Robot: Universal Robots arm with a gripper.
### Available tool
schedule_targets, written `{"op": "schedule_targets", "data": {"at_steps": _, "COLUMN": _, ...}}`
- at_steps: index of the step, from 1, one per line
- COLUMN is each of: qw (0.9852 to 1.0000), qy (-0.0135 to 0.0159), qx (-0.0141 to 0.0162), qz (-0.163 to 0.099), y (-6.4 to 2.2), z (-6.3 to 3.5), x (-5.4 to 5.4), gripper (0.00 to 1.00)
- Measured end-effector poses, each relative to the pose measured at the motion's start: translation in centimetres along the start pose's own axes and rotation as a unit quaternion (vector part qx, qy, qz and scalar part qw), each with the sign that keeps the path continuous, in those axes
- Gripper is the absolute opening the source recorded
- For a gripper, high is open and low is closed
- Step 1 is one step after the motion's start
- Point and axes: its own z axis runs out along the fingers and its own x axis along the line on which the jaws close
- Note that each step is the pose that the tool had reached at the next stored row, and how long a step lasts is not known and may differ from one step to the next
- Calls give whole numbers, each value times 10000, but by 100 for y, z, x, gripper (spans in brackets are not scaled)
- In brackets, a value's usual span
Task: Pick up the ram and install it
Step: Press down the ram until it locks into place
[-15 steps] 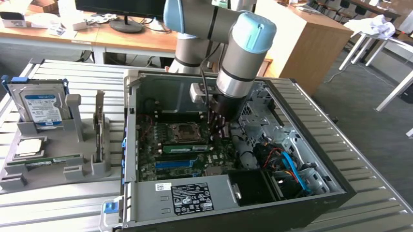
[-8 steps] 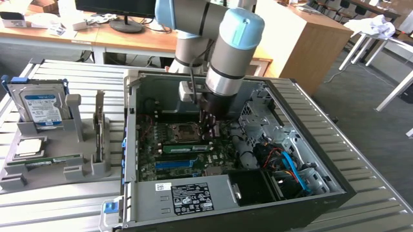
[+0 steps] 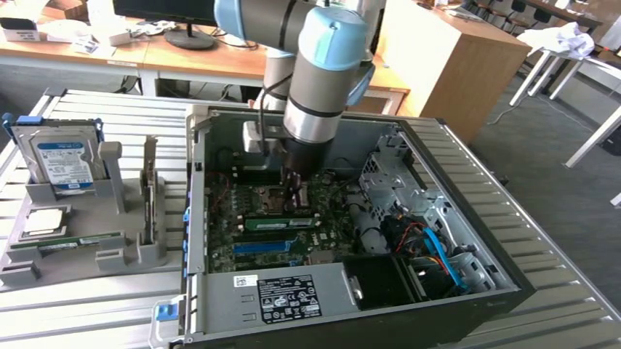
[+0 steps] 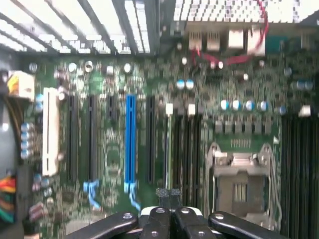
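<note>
Black two-fingered gripper, clenched on nothing, hangs inside the open dark computer case at frame centre, above the long green ram stick (apparently seated in a motherboard slot).

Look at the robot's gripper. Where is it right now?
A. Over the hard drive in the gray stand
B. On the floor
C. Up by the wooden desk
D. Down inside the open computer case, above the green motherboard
D: in the exterior view the gripper reaches down into the open computer case, just above the motherboard, away from the hard drive in its stand.
</note>
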Motion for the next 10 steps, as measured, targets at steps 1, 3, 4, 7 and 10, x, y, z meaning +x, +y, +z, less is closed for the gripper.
{"op": "schedule_targets", "data": {"at_steps": 1, "qw": 10000, "qy": 0, "qx": 10, "qz": 1, "y": 45, "z": 1, "x": 0, "gripper": 10}}
{"op": "schedule_targets", "data": {"at_steps": 3, "qw": 10000, "qy": 0, "qx": 31, "qz": 0, "y": 135, "z": 1, "x": 1, "gripper": 10}}
{"op": "schedule_targets", "data": {"at_steps": 4, "qw": 10000, "qy": 0, "qx": 41, "qz": 0, "y": 180, "z": 2, "x": 1, "gripper": 10}}
{"op": "schedule_targets", "data": {"at_steps": 7, "qw": 10000, "qy": -1, "qx": 74, "qz": 0, "y": 317, "z": 3, "x": 1, "gripper": 10}}
{"op": "schedule_targets", "data": {"at_steps": 10, "qw": 10000, "qy": -4, "qx": 85, "qz": 1, "y": 411, "z": 4, "x": 1, "gripper": 10}}
